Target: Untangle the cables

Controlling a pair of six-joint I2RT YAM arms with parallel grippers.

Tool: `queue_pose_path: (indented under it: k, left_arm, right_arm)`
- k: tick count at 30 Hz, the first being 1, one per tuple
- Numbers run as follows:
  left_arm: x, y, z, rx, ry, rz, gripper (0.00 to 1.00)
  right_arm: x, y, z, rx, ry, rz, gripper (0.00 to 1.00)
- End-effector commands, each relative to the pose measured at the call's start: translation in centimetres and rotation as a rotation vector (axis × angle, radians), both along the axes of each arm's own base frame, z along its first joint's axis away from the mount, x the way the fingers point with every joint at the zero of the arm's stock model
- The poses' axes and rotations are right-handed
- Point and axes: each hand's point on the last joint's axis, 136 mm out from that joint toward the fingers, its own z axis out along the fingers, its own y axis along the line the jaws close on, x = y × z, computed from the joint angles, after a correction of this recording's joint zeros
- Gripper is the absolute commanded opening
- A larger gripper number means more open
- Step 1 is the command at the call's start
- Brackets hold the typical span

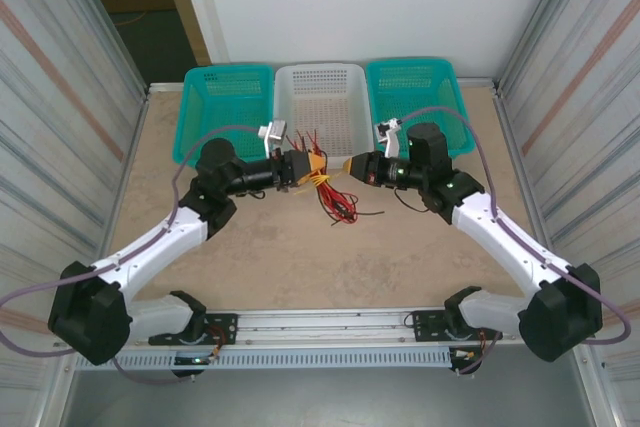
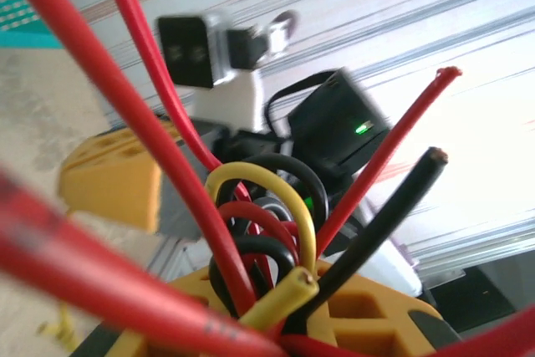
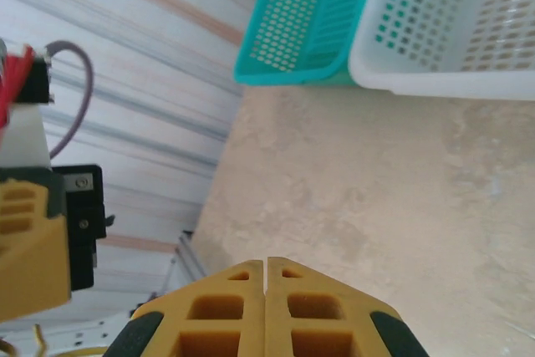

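We see left gripper (image 1: 312,167) clamped on the cables (image 1: 336,201) | right gripper (image 3: 266,267) pinched closed on a yellow wire | tips facing, just apart.

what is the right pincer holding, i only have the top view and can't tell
observer: a yellow wire. its wrist view shows the right pincer shut tight, with the wire hardly in sight.
operator: and the left one
observer: the left pincer is clamped on the cables. up close, red, black and yellow ends fan out past it.
operator: any loops near the grip
observer: yes, a yellow loop arches over black and red coils there.
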Motion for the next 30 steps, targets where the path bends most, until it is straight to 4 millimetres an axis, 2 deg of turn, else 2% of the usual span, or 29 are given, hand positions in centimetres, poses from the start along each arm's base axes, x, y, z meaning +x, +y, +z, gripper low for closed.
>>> queue_pose_path:
  k: [1,4,7,10,13,17,21,25,30]
  left_arm:
    - [-1.5,1.0,9.6,-0.251,-0.187,-0.012,0.0]
    - [-0.2,2.3,12.4,-0.366,-0.24,0.102,0.0]
    - [2.0,3.9,12.9,-0.422,-0.267,0.281,0.0]
    - [4.2,4.9,11.4,-0.356,-0.299,0.454,0.0]
    - [6.1,5.8,8.8,-0.192,-0.309,0.615,0.0]
    - [7.7,7.8,5.6,-0.027,-0.297,0.78,0.0]
    - [8.2,8.9,2.6,0.079,-0.259,0.848,0.0]
    - [8.1,9.4,-0.6,0.175,-0.225,0.858,0.0]
    - [7.2,9.6,-4.1,0.273,-0.196,0.825,0.0]
  right_arm:
    - [0.2,0.7,1.2,0.123,-0.043,0.026,0.0]
    - [-0.8,0.8,0.1,0.147,-0.045,0.008,0.0]
    - [-2.3,1.4,-1.0,0.199,-0.031,-0.006,0.0]
    - [-3.9,1.8,-1.1,0.247,-0.042,-0.05,0.0]
    - [-5.7,2.0,-0.3,0.254,-0.079,-0.094,0.0]
    - [-8.1,1.5,1.9,0.25,-0.132,-0.104,0.0]
    - [-9.9,1.4,3.7,0.176,-0.179,-0.072,0.0]
    - [-10.9,0.7,7.6,0.166,-0.263,-0.053,0.0]
    - [-11.0,0.1,13.0,0.127,-0.375,-0.049,0.0]
